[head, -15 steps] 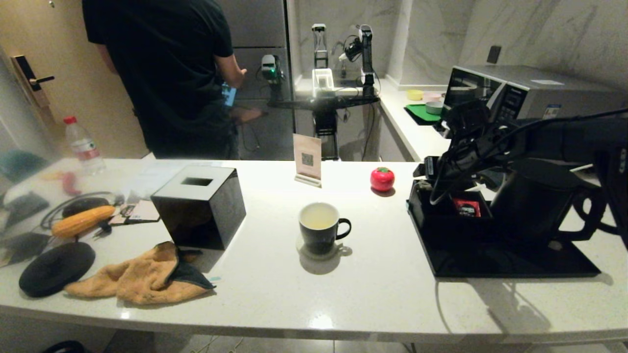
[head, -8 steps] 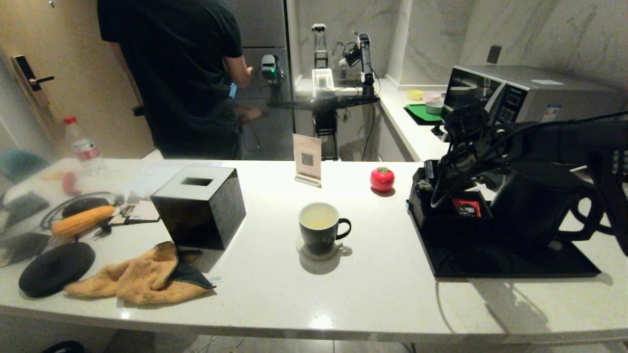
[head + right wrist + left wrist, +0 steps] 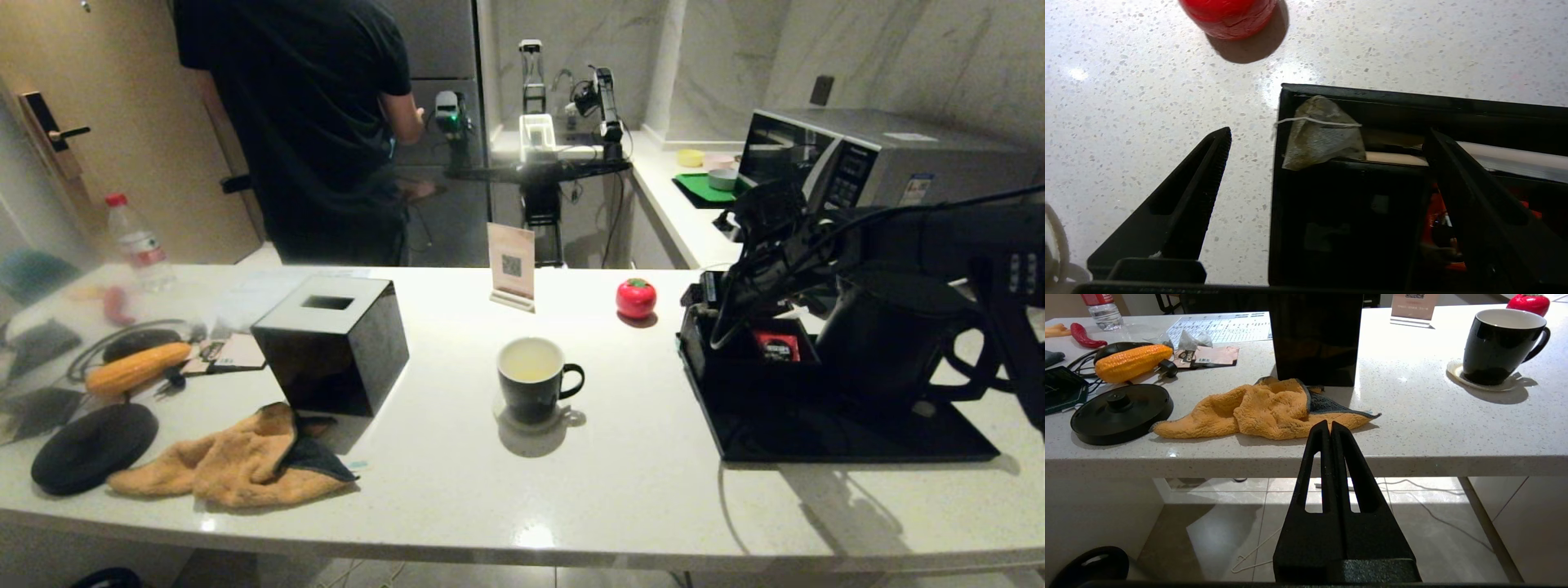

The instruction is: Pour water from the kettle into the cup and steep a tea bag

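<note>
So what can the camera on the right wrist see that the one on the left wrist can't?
Only the right wrist view shows the small grey-green tea bag lying in a corner of the black compartment tray, with the open right end effector above it. Only the left wrist view shows the black mug, orange cloth, yellow corn cob and shut left end effector. Both show the red tomato-shaped object and white speckled counter.

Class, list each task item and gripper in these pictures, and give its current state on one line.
cup: upright on coaster, holding pale liquid
kettle: upright on black tray
tea bag: lying in tray compartment, not gripped
right gripper: open above tea bag
left gripper: shut, empty, in front of counter edge
</note>
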